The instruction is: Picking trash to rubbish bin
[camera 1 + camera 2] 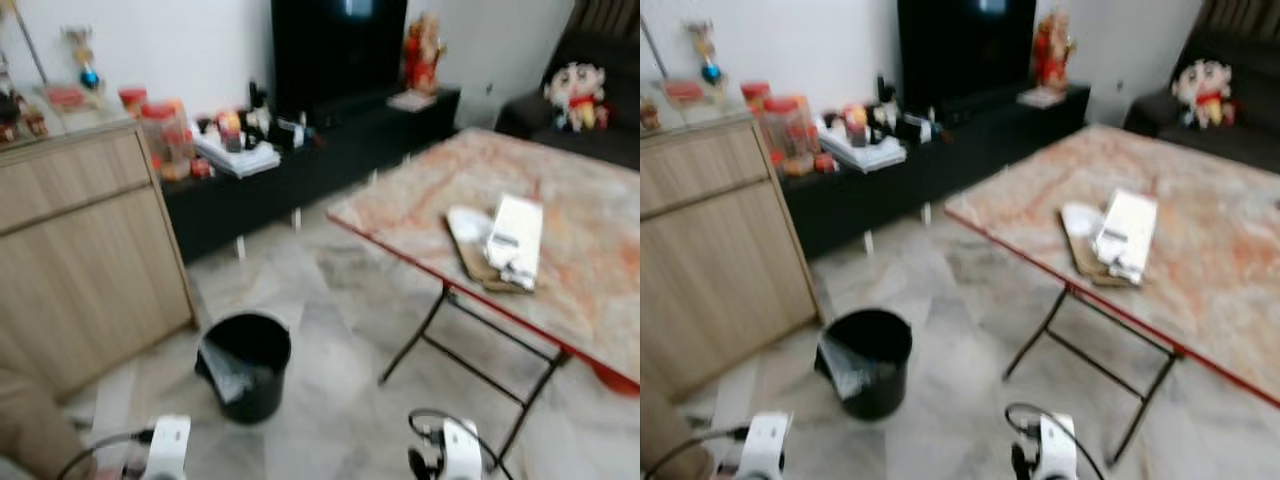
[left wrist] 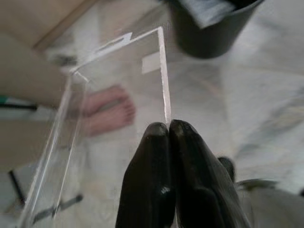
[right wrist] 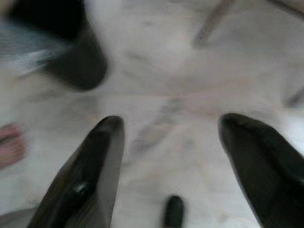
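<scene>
A black rubbish bin [image 1: 245, 363] with something pale inside stands on the marble floor between the wooden cabinet and the folding table; it also appears as bin [image 2: 209, 28] and bin [image 3: 71, 52]. My left gripper [image 2: 168, 128] is shut on the edge of a clear plastic box [image 2: 114, 109], held low above the floor short of the bin. My right gripper [image 3: 171, 128] is open over bare floor, nothing between its fingers. White paper trash [image 1: 513, 238] and a brown piece lie on the table [image 1: 600, 200].
A person's bare feet [image 2: 109, 109] stand on the floor close behind the clear box, and the edge of a clothed leg shows at lower left [image 1: 25, 420]. A wooden cabinet [image 1: 80, 240] is left, a black TV bench [image 1: 330, 150] behind, a sofa [image 1: 590, 110] far right.
</scene>
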You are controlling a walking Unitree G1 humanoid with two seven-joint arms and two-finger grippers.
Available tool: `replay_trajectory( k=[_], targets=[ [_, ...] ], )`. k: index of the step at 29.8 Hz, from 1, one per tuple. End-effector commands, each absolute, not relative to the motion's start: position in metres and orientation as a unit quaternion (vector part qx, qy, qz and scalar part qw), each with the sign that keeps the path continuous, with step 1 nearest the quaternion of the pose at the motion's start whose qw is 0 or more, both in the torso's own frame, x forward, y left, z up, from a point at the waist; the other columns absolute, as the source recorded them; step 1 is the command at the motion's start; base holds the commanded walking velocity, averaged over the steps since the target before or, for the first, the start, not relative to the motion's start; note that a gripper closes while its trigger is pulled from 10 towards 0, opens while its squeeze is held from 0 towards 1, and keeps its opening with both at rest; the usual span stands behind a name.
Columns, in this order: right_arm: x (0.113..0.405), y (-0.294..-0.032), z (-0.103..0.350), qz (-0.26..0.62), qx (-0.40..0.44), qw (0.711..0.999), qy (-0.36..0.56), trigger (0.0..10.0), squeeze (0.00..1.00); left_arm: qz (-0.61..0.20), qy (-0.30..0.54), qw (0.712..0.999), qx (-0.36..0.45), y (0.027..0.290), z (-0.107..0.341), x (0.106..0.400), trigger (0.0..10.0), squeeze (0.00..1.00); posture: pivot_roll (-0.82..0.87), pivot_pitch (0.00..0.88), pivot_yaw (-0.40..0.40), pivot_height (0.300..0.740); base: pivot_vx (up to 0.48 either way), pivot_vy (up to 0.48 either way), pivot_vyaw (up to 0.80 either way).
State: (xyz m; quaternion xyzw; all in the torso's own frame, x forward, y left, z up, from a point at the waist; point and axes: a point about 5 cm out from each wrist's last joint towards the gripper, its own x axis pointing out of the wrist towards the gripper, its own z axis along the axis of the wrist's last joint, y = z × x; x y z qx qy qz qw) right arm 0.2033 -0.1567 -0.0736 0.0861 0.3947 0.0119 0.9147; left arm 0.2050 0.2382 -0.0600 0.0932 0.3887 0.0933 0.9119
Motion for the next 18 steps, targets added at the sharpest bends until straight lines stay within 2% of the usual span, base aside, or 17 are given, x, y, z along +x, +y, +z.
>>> replay_trajectory(
  k=[1, 8, 15, 18],
  targets=[
    [0.2067, -0.1661, -0.0710, -0.002, 0.083, 0.918, 0.387, 10.0, 0.00, 0.088, 0.382, 0.915, 0.090, 0.2329, -0.0583, 0.2102, 10.0, 0.00, 0.16, 0.006, -0.034, 0.740, 0.382, 0.000, 0.00],
    [0.2072, -0.1676, -0.0707, 0.004, 0.065, 0.919, 0.389, 10.0, 0.00, 0.088, 0.379, 0.917, 0.089, 0.2318, -0.0577, 0.2116, 10.0, 0.00, 0.16, 0.012, -0.037, 0.740, 0.380, 0.000, 0.00],
    [0.2077, -0.1682, -0.0701, -0.002, 0.068, 0.921, 0.383, 10.0, 0.00, 0.088, 0.380, 0.917, 0.088, 0.2309, -0.0581, 0.2113, 10.0, 0.00, 0.16, 0.012, -0.037, 0.740, 0.381, 0.000, 0.71],
    [0.2077, -0.1691, -0.0702, -0.010, 0.074, 0.920, 0.384, 10.0, 0.00, 0.087, 0.379, 0.917, 0.087, 0.2299, -0.0580, 0.2118, 10.0, 0.00, 0.16, 0.012, -0.037, 0.740, 0.381, 0.000, 0.00]
  ],
)
